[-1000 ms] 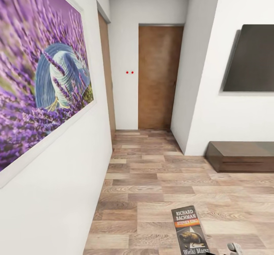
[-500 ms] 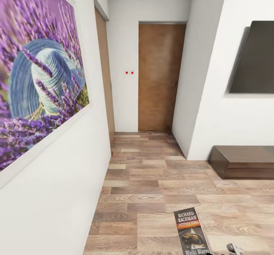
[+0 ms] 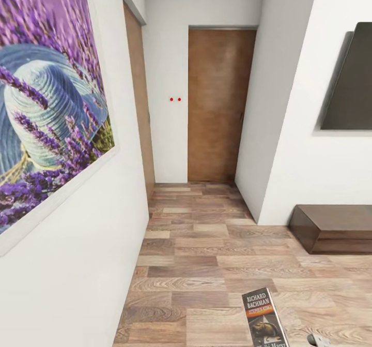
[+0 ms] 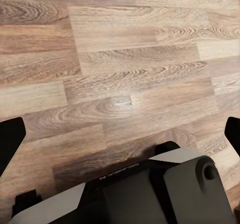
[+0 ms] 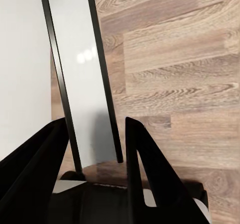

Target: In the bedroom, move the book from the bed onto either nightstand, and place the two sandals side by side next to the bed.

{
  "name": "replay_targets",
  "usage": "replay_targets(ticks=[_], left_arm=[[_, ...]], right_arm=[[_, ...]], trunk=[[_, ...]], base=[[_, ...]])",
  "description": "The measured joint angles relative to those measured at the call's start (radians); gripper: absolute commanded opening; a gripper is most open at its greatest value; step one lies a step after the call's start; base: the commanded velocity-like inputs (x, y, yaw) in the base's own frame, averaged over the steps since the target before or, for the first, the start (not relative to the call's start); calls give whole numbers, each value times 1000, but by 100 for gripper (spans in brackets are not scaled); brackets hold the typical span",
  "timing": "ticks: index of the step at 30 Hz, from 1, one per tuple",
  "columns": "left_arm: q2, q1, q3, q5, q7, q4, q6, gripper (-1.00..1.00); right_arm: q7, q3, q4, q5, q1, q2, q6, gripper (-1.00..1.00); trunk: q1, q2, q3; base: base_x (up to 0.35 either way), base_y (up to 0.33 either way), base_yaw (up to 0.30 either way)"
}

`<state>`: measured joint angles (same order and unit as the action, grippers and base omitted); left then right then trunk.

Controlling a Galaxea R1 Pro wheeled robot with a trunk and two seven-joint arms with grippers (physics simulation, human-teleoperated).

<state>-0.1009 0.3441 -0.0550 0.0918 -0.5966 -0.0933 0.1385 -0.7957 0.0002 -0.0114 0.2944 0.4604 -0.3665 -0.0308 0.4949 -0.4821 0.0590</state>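
Black fingers, grey housings: the robot's two grippers at close range.

In the left wrist view, the left gripper (image 4: pixel 120 134) shows two black fingertips (image 4: pixel 11 139) with angled edges, set ahead of a dark charcoal housing with a rounded knob, a round screw recess and faint embossed lettering too small to read; a pale grey panel edges the housing. In the right wrist view, the right gripper (image 5: pixel 95 149) has two broad, matte black fingers (image 5: pixel 35 169) tapering to points, mounted on a black base with light grey patches. In the head view, a small rounded grey-white part of the right arm (image 3: pixel 319 341) shows.
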Motion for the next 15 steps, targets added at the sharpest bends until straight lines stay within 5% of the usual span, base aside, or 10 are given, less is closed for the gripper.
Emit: replay_targets(ticks=[6,15], left_arm=[[0,0,0,0,0,0,0,100],[0,0,0,0,0,0,0,100]], right_arm=[[0,-1,0,0,0,0,-2,-100],[0,-2,0,1,0,0,-1,-100]], trunk=[[0,0,0],[0,0,-2]], base=[[331,0,-58],[303,0,-274]])
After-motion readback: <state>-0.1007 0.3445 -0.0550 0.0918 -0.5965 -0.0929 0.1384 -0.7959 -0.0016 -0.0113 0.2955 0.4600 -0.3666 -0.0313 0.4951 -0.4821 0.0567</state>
